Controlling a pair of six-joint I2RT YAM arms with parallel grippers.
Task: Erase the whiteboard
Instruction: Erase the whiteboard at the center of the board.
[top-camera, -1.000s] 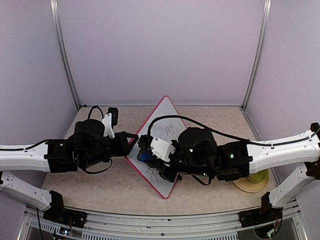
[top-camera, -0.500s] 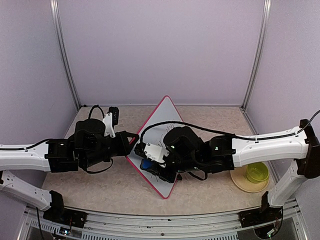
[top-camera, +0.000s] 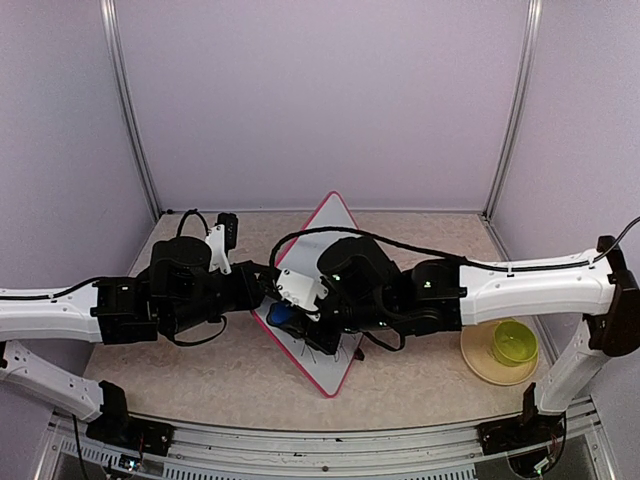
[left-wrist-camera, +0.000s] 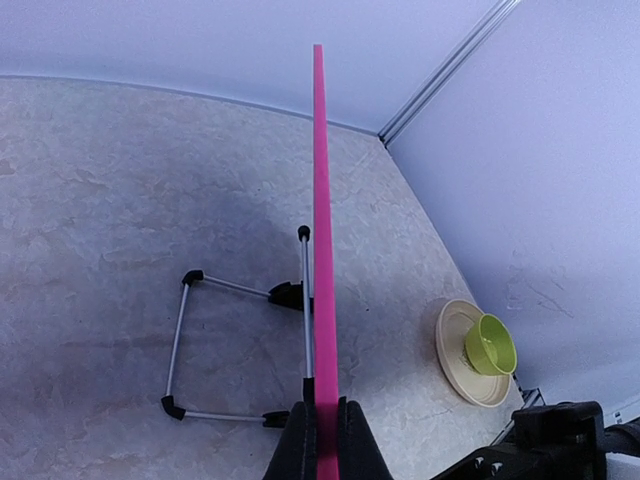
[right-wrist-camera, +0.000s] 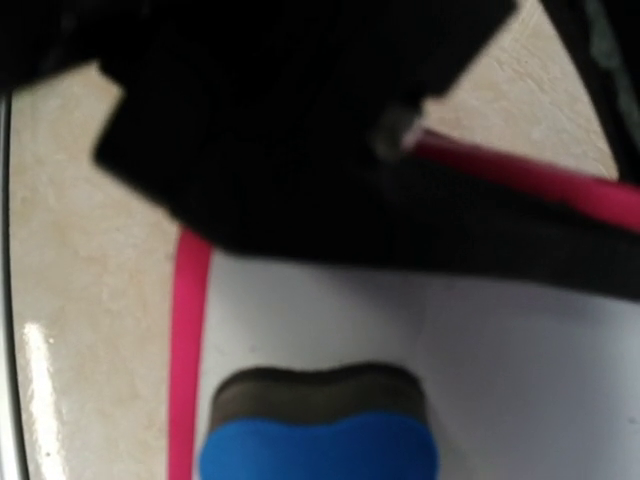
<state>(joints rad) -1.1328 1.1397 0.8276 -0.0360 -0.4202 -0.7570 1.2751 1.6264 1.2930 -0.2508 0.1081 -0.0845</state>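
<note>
The whiteboard (top-camera: 322, 225), white with a red-pink rim, stands tilted at mid-table. My left gripper (top-camera: 262, 285) is shut on its left rim; in the left wrist view the rim (left-wrist-camera: 318, 200) shows edge-on between the closed fingers (left-wrist-camera: 297, 440). My right gripper (top-camera: 287, 312) is shut on a blue eraser (top-camera: 279, 317) and presses its dark felt (right-wrist-camera: 315, 390) on the white face (right-wrist-camera: 520, 380) near the left rim (right-wrist-camera: 188, 330). Dark writing (top-camera: 322, 348) shows below the right arm. The arm hides most of the board.
The board's wire stand with black feet (left-wrist-camera: 190, 340) rests on the table behind it. A beige plate (top-camera: 482, 365) with a green cup (top-camera: 512, 343) sits at the right. Metal corner posts (top-camera: 135, 140) and purple walls enclose the table.
My right arm has moved the eraser only a little, keeping it near the board's left rim. The left gripper has kept its hold and has not moved.
</note>
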